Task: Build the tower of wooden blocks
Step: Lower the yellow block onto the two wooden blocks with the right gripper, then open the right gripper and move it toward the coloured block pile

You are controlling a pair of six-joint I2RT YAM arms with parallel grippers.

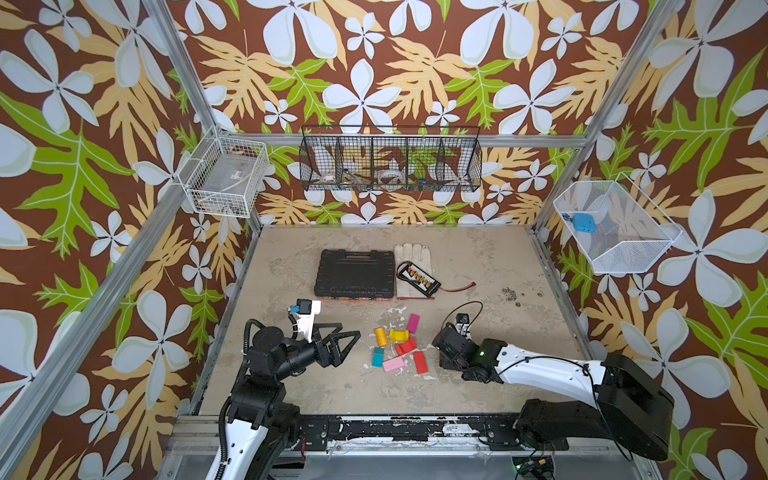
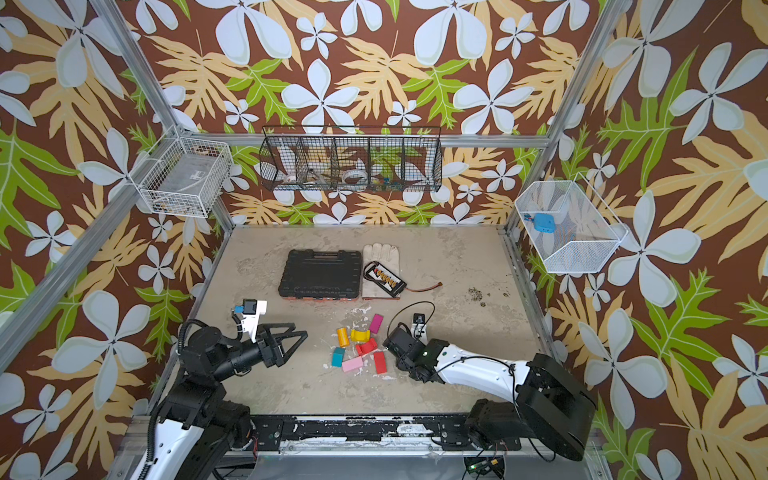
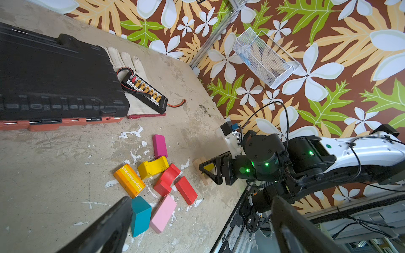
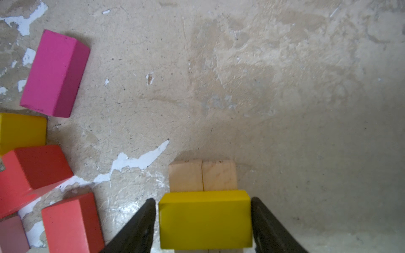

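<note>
The tower stands as a yellow brick [image 4: 205, 219] laid across two plain tan blocks [image 4: 202, 175] lying side by side on the floor. My right gripper [image 4: 202, 199] straddles the yellow brick, open, with a thin gap showing at one finger. It also shows in the left wrist view, right gripper [image 3: 208, 173]. To its left lie loose wood blocks: an orange one [image 1: 381, 336], a yellow arch [image 1: 400, 334], magenta [image 1: 413, 323], red arch [image 1: 406, 345], red brick [image 1: 420, 362], pink [image 1: 393, 364] and teal [image 1: 378, 356]. My left gripper [image 1: 347, 345] hovers wide open and empty, left of the pile.
A black plastic case [image 1: 354, 274] lies behind the blocks, with a white glove [image 1: 411, 253] and a black connector board [image 1: 417, 279] beside it. Wire baskets [image 1: 390, 160] hang on the walls. A metal rail [image 1: 395, 430] runs along the front edge.
</note>
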